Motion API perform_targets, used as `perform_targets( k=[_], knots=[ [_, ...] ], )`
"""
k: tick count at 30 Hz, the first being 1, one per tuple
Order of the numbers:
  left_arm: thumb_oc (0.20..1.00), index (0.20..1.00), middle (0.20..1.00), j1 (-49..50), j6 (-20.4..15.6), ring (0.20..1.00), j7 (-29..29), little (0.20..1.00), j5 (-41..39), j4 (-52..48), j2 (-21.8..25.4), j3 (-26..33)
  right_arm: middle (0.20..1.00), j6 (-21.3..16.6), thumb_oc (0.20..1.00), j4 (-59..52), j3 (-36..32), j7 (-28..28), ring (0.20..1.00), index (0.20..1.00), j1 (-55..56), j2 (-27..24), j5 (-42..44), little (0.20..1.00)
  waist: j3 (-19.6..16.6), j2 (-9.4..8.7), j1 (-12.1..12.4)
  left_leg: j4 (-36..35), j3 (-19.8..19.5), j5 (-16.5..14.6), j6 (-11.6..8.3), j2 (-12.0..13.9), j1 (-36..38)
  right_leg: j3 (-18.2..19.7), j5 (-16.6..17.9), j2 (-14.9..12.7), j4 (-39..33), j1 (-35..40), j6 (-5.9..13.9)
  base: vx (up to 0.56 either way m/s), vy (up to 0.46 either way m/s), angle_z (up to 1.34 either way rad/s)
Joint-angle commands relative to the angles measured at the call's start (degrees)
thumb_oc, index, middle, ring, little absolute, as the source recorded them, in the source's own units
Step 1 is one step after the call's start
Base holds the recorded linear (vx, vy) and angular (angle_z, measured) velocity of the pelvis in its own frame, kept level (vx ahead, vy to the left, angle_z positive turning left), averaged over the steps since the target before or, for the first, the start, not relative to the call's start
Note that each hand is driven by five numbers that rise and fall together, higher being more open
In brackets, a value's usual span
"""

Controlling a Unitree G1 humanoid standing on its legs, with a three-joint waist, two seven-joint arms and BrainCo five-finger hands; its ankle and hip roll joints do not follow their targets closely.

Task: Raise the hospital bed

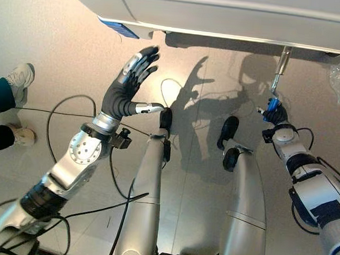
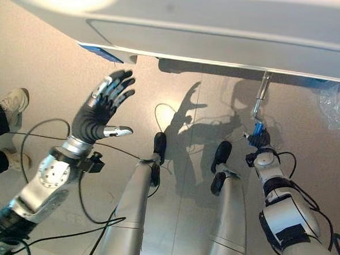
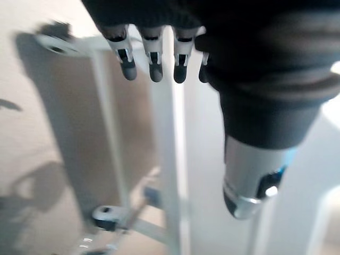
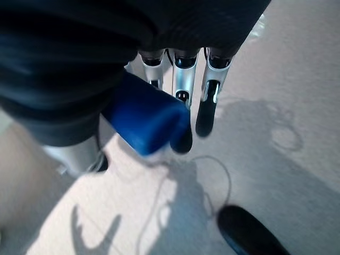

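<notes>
The left arm reaches up toward eleven o'clock, its left hand point(image 1: 128, 84) spread flat, fingers point(image 3: 152, 56) straight and thumb out to the side, holding nothing. At two o'clock, the right hand point(image 1: 274, 113) curls around a blue handle point(image 4: 146, 118), arm bent low.

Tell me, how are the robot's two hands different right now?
The left hand is open, fingers spread and straight, touching nothing; the right hand is curled around the blue crank handle. The left hand is raised near the bed's edge; the right hand sits lower, at the end of the metal crank rod below the bed. Both wear the same dark ribbed covers.
</notes>
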Motion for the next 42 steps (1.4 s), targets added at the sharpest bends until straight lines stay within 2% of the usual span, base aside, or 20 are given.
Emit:
perform_targets(
  k=[1,7,8,14,17,21,25,27,28,31,32,33,34,35,37,38,39,41,42],
  knots=[
    [1.000,1.000,1.000,2.84,-1.55,1.000,0.03,1.000,1.63,0.42,-3.48,0.20,1.000,-1.21,1.000,-1.42,1.66,0.21,1.000,1.000,1.62,1.65,-1.19,1.000,-1.04,2.27,-1.87,-1.29,1.64,-1.64,1.40,-2.01,2.76,-0.56,-4.59,-0.32,1.18,4.26,3.61,0.00,0.000,0.00],
    [1.000,1.000,1.000,4.45,-0.96,1.000,1.18,1.000,6.18,10.15,-4.99,-0.91,1.000,-1.58,1.000,-1.63,-0.14,-0.76,1.000,1.000,2.96,1.39,-0.70,1.000,-1.04,2.33,-2.08,-2.34,1.59,-1.18,1.38,-1.91,4.13,-0.78,-4.41,-0.23,-0.03,5.88,3.72,0.00,0.000,0.00],
    [1.000,1.000,1.000,4.04,-0.82,1.000,2.29,1.000,7.77,15.80,-6.52,-1.56,1.000,-2.04,1.000,-1.88,-0.57,-1.12,1.000,1.000,3.38,1.19,-0.27,1.000,-1.04,2.23,-2.25,-3.05,1.53,-0.96,1.42,-1.96,4.71,-0.93,-4.28,-0.18,-0.61,6.39,3.79,0.00,0.000,0.00],
    [1.000,1.000,1.000,4.75,0.08,1.000,4.59,1.000,14.08,28.27,-7.48,-2.30,1.000,-2.54,1.000,-1.96,-1.94,-2.96,1.000,1.000,4.52,1.99,0.28,1.000,-1.04,2.30,-2.46,-4.53,1.88,-0.32,1.47,-1.75,5.94,-0.76,-4.01,-0.04,-1.41,7.19,3.88,0.00,0.000,0.00],
    [1.000,1.000,1.000,6.23,0.80,1.000,4.94,1.000,12.70,35.31,-9.10,-1.51,1.000,-2.08,1.000,-1.42,-2.70,-4.44,1.000,1.000,4.86,4.20,0.26,1.000,-1.04,1.37,-2.92,-5.57,2.27,0.10,1.48,-1.54,7.04,-0.29,-3.71,0.45,-2.45,7.88,3.67,-0.01,-0.027,-0.02],
    [1.000,1.000,1.000,6.93,2.30,1.000,5.71,1.000,11.71,45.50,-13.64,-0.47,1.000,-2.11,1.000,-1.01,-5.13,-5.71,1.000,1.000,6.93,4.36,1.52,1.000,-1.04,0.06,-3.81,-6.48,2.17,0.35,1.54,-1.49,8.34,-0.41,-3.19,0.52,-3.44,9.25,3.77,0.00,-0.012,-0.02],
    [1.000,1.000,1.000,7.40,2.97,1.000,5.66,1.000,13.35,50.32,-15.95,-0.86,1.000,-2.00,1.000,0.64,-7.97,-6.53,1.000,1.000,9.93,4.05,2.61,1.000,-1.04,-0.08,-4.00,-8.04,2.03,0.50,1.69,-1.66,10.79,-1.11,-2.88,0.55,-5.06,12.08,4.11,0.00,-0.001,0.01],
    [1.000,1.000,1.000,7.35,3.34,1.000,5.66,1.000,14.49,53.12,-17.09,-0.66,1.000,-2.02,1.000,1.39,-9.97,-6.70,1.000,1.000,12.88,3.84,3.73,1.000,-1.04,-0.38,-4.20,-9.72,1.98,0.75,1.73,-1.78,13.41,-1.68,-2.59,0.63,-6.72,14.96,4.38,-0.03,0.005,0.07],
    [1.000,1.000,1.000,6.50,3.78,1.000,5.35,1.000,15.76,54.58,-17.61,-0.26,1.000,-2.29,1.000,0.91,-11.29,-6.20,1.000,1.000,15.66,4.03,4.26,1.000,-1.04,-0.66,-4.52,-12.39,2.01,3.22,1.96,-1.75,14.94,-2.35,-0.34,0.81,-9.13,16.67,4.18,-0.06,0.012,0.03],
    [1.000,1.000,1.000,6.51,3.91,1.000,5.16,1.000,17.50,56.50,-18.13,-0.10,1.000,-2.10,1.000,1.08,-12.52,-5.51,1.000,1.000,19.49,3.82,4.24,1.000,-1.04,-1.10,-4.91,-14.17,1.92,3.52,1.95,-1.96,18.41,-2.69,0.13,0.96,-11.21,20.66,4.46,-0.01,0.006,0.03],
    [1.000,1.000,1.000,6.75,3.92,1.000,4.93,1.000,18.46,57.30,-18.64,0.58,1.000,-1.98,1.000,0.93,-14.07,-4.85,1.000,1.000,23.85,4.19,4.32,1.000,-1.04,-1.76,-5.57,-16.30,1.57,3.70,1.97,-2.09,22.45,-3.10,0.49,1.13,-13.44,24.96,4.71,0.03,0.007,0.08],
    [1.000,1.000,1.000,6.79,3.92,1.000,4.93,1.000,18.46,57.30,-18.64,0.56,1.000,-1.97,1.000,0.90,-14.08,-4.86,1.000,1.000,23.91,4.19,4.32,1.000,-1.04,-1.75,-5.57,-16.38,1.55,3.73,1.97,-2.09,22.55,-3.13,0.51,1.13,-13.53,25.06,4.71,0.05,-0.009,0.11],
    [1.000,1.000,1.000,6.91,4.01,1.000,4.40,1.000,18.54,57.90,-19.43,1.12,1.000,-1.75,1.000,0.94,-15.48,-4.28,1.000,1.000,27.42,3.96,3.96,1.000,-1.04,-2.41,-6.21,-18.31,1.22,4.04,1.87,-2.22,26.65,-3.93,0.87,1.26,-15.77,29.86,5.00,0.03,-0.011,0.06],
    [1.000,1.000,1.000,6.91,4.01,1.000,4.40,1.000,18.54,57.89,-19.43,1.11,1.000,-1.75,1.000,0.93,-15.48,-4.28,1.000,1.000,27.43,3.96,3.96,1.000,-1.04,-2.41,-6.21,-18.32,1.22,4.04,1.87,-2.22,26.66,-3.94,0.87,1.26,-15.79,29.87,5.00,0.06,-0.017,0.08],
    [1.000,1.000,1.000,6.38,4.29,1.000,3.37,1.000,20.32,59.68,-19.84,1.62,1.000,-1.14,1.000,1.27,-16.78,-2.94,1.000,1.000,31.17,4.57,2.84,1.000,-1.04,-3.61,-6.88,-21.68,0.90,4.17,1.72,-2.30,34.27,-4.43,1.54,1.59,-19.72,38.02,5.49,0.07,-0.005,-0.01],
    [1.000,1.000,1.000,6.42,4.29,1.000,3.37,1.000,20.32,59.67,-19.83,1.60,1.000,-1.14,1.000,1.26,-16.78,-2.94,1.000,1.000,31.22,4.58,2.84,1.000,-1.04,-3.60,-6.89,-21.76,0.89,4.19,1.71,-2.30,34.37,-4.45,1.57,1.60,-19.82,38.13,5.49,0.09,-0.001,0.04],
    [1.000,1.000,1.000,6.46,4.25,1.000,2.55,1.000,19.84,60.27,-19.62,2.75,1.000,-1.38,1.000,0.14,-17.67,-2.13,1.000,1.000,33.11,5.90,3.81,1.000,-1.04,-4.43,-7.05,-23.72,0.91,4.29,1.69,-2.10,39.22,-4.77,2.08,1.70,-21.94,42.84,5.75,0.07,0.001,0.18],
    [1.000,1.000,1.000,6.07,4.55,1.000,1.48,1.000,20.02,62.10,-20.12,3.49,1.000,-1.19,1.000,0.52,-18.92,-1.35,1.000,1.000,34.18,7.24,5.19,1.000,-1.04,-5.09,-7.00,-25.66,0.96,4.38,1.69,-2.18,44.04,-4.87,2.80,1.98,-24.66,47.93,6.05,0.07,0.009,0.13],
    [1.000,1.000,1.000,6.03,4.55,1.000,1.48,1.000,20.02,62.11,-20.11,3.49,1.000,-1.19,1.000,0.52,-18.93,-1.35,1.000,1.000,34.15,7.24,5.19,1.000,-1.04,-5.08,-7.02,-25.91,0.91,4.63,1.69,-2.18,44.08,-4.92,3.02,2.00,-24.90,47.97,6.03,0.09,0.029,-0.07]
  ],
)
